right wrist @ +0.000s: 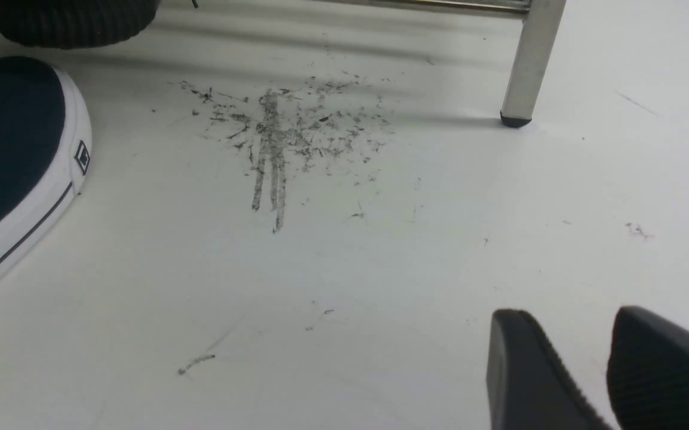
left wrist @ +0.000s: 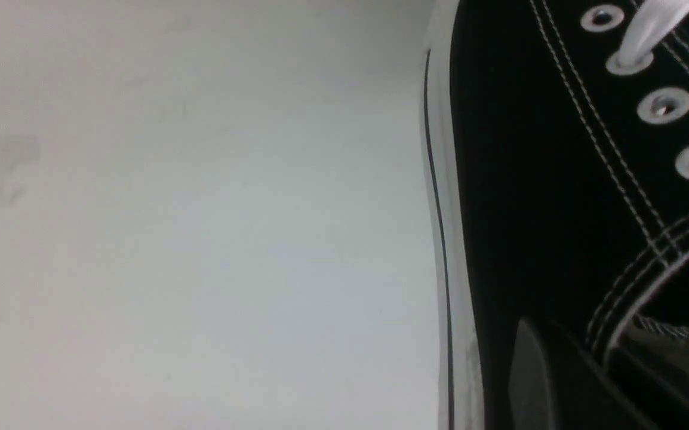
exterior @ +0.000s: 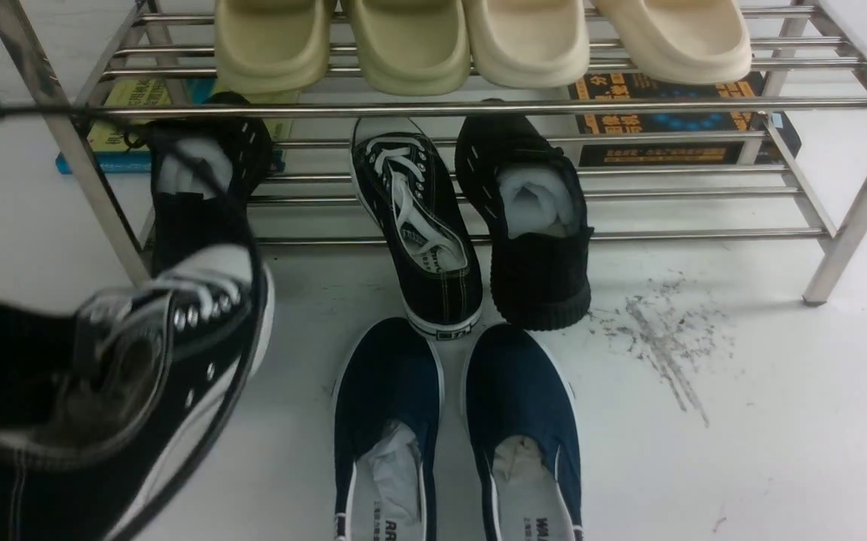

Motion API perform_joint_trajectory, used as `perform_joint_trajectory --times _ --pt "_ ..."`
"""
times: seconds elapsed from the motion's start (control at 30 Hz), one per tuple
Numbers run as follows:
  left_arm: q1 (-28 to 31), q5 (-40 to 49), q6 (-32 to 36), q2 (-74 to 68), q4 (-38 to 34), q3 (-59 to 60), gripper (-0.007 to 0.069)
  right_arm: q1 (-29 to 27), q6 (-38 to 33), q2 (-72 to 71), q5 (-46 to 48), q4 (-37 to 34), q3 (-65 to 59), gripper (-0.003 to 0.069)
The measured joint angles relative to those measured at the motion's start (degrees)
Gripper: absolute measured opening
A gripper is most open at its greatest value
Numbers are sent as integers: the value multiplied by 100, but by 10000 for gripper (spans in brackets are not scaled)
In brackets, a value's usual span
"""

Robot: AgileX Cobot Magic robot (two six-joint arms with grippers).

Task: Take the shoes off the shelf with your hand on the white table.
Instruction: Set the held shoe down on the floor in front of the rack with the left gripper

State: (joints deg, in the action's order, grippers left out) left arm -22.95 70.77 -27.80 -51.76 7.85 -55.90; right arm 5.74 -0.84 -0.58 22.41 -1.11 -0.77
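Lowering the gripped sneaker looks like the next job for the left arm

Over on the robot's left, the left pincer point(left wrist: 553, 358) is pressed together on the canvas side of one black sneaker point(exterior: 193, 338), close by its ankle opening. The shoe spreads out both ways from that grip: its long axis runs slantwise, white toe aimed forward and to the right at the shelf point(exterior: 478, 110), heel back toward the robot at the left. It seems to me to hang above the white worktop point(exterior: 704, 466), though I cannot tell how high. The left arm is plainly the nearer; the right pincer point(right wrist: 571, 322) has its fingers apart, with nothing between them, well off to the other side.

The mate point(exterior: 445, 297) lies on the lower tier, its toe forward and its heel, by the navy slip-ons point(exterior: 388, 376), pointing back. It is just beside a black knit shoe point(exterior: 542, 278). Both sneakers have black canvas, white laces, metal eyelets and pale stitching; white soles edge them. With one side pinched, I'd expect the raised shoe to tip.
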Motion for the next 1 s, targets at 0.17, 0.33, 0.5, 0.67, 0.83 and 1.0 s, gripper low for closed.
perform_joint_trajectory --times 0.17,0.33,0.5,0.67,0.83,1.0 --pt "-11 -73 -742 482 454 1344 19 0 0 0 0 0 0 237" --pt "-11 -815 -1218 596 1168 2289 21 0 0 0 0 0 0 237" --pt "-11 -1876 -1712 641 1469 2897 20 0 0 0 0 0 0 237" --pt "-11 -2366 -2211 647 1743 2988 22 0 0 0 0 0 0 237" --pt "-11 -2809 -2687 641 2179 2969 22 0 0 0 0 0 0 237" --pt "25 -3021 -3390 337 2438 2797 27 0 0 0 0 0 0 237"
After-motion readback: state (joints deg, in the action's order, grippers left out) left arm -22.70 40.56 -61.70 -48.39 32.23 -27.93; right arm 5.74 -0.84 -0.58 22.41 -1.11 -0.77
